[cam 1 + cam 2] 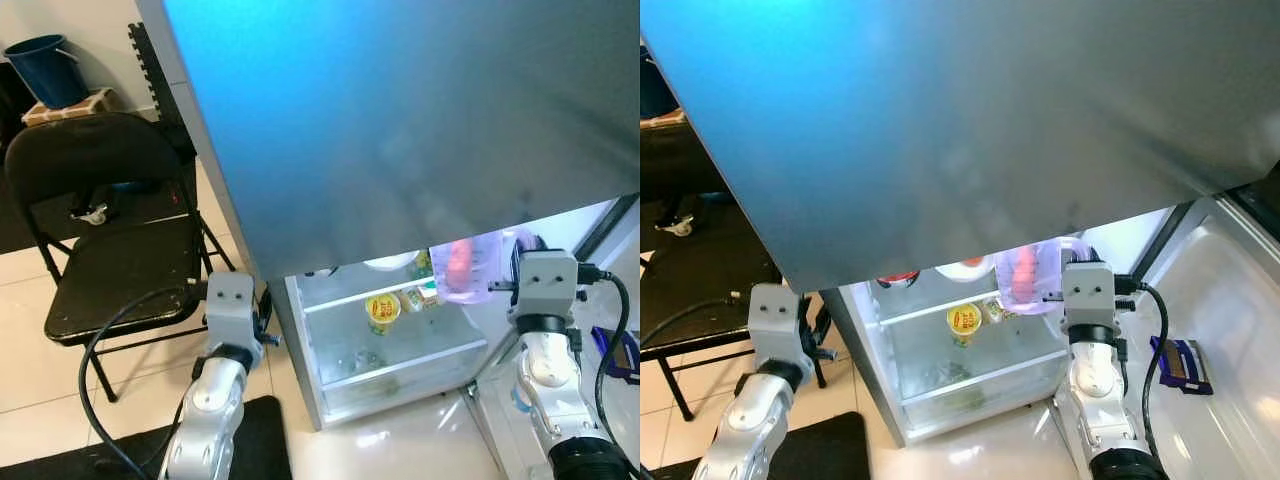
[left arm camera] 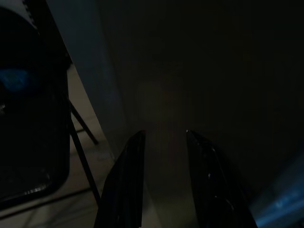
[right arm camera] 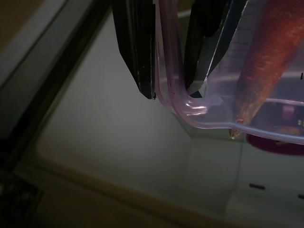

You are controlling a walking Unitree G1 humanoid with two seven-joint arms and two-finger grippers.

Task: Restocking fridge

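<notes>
A folding chair (image 1: pixel 115 250) stands near the fridge's (image 1: pixel 400 130) left side.

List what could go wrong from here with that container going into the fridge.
The right gripper pinches only the rim of the clear container, so it may tilt or slip and spill the carrot. The yellow-lidded cup on the shelf nearby could get knocked as it goes in.

Fridge shelf (image 1: pixel 345 300) w/ yellow-lidded tub (image 1: pixel 383 308) on it.

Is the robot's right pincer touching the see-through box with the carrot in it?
Touching. The right wrist view shows the right pincer with one black finger on each side of the clear box rim, pinching its wall.
</notes>
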